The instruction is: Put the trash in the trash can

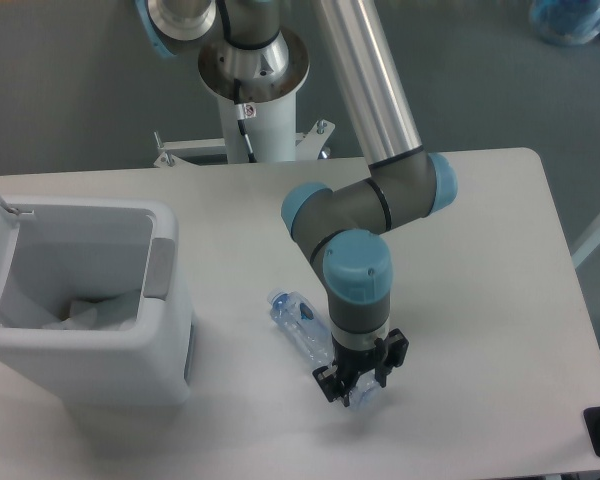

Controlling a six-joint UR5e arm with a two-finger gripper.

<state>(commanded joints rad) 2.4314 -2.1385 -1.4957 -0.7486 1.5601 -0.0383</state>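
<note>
Bottle [302, 328]: at counter [480, 250], lower centre.
Gripper [360, 378]: straddling bottle's lower end; closure unclear.
Trash can [160, 340]: left, lid open.
Advice: grip firmly, lift above rim.

The crushed clear plastic bottle [305, 328] was slanted at the gripper, by the table; whether the gripper had closed on it was unclear. The crumpled white wrapper [85, 312] lay inside the open boxy white bin [130, 350].

Gripper [359, 382] lower centre of frame, jaws astride crushed clear bottle [302, 325] at white table [480, 260], closure unclear. Open-lidded white trash can [90, 300] at left edge, crumpled white wrapper [85, 312] inside.
</note>
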